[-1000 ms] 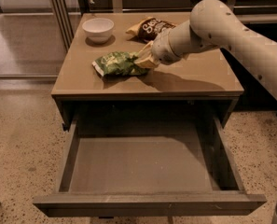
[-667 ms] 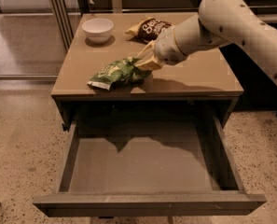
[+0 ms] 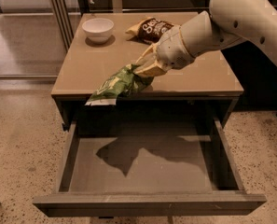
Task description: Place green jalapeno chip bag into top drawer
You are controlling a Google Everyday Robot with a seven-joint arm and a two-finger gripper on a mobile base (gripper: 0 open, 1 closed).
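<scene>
The tool (image 3: pixel 145 69) was clamped on the right end of the green jalapeno chip bag (image 3: pixel 121 85), its fingers pinched narrow around the crinkled foil. A second before, the bag had lain flat on the desk (image 3: pixel 82 73) with the tool already closed on it. Since then it had been lifted clear of the surface and carried toward the near edge. It now hung in the air, slanting down and to the left from the tool, with its free end dangling past the desk's near edge. Below it, the top drawer (image 3: pixel 149 203) stood pulled fully out, and the shadow of bag and arm (image 3: pixel 240 17) fell across the far half of its bare floor.

That suggests the pick was done and the carry well under way. The bag was over the far part of the drawer opening rather than its middle, so a little more travel toward the near side and a descent probably remained before letting go. The white bowl (image 3: pixel 98 29) and the brown chip bag (image 3: pixel 152 29) sat undisturbed at the far side of the desk.
</scene>
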